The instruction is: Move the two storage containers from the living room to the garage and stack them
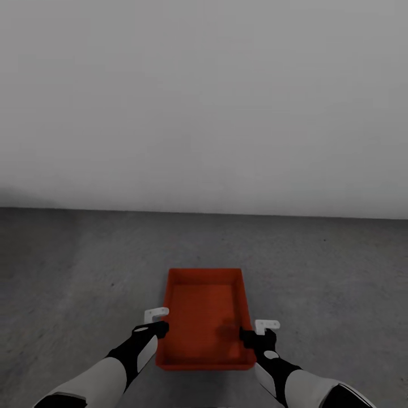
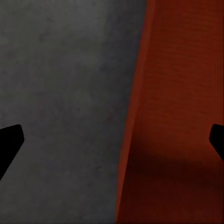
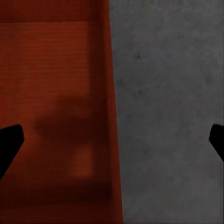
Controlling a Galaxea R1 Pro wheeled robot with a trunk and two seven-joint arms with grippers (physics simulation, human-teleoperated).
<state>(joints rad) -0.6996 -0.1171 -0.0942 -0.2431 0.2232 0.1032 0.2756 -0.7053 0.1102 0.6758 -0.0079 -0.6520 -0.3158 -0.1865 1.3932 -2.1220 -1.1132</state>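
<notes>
One container (image 1: 207, 317) lies flat on the grey floor (image 1: 73, 272) in the garage, its long axis running away from the robot toward the pale wall (image 1: 204, 102). It is empty and open-topped.

The left tool (image 1: 157, 321) hangs at the container's left long wall, near the end closest to the robot. In the left wrist view its two dark fingertips (image 2: 10, 144) stand wide apart, one over the floor (image 2: 60, 107) and one over the container's ribbed bottom (image 2: 182, 107), with the wall between them: spread, holding nothing. The right tool (image 1: 258, 332) mirrors this at the container's right wall. Its fingertips (image 3: 10, 144) are likewise released, straddling that wall between the container's bottom (image 3: 51, 84) and the floor (image 3: 168, 107).

Whether this is a release or the start of a pick-up cannot be told; the container sits settled on the floor, so placing looks done. If so, the sound way out is to lift both tools straight up from the walls, together, so no fingertip drags a thin wall and skews the container. It should stay square and well short of the wall, leaving room to lower the second one onto it.
</notes>
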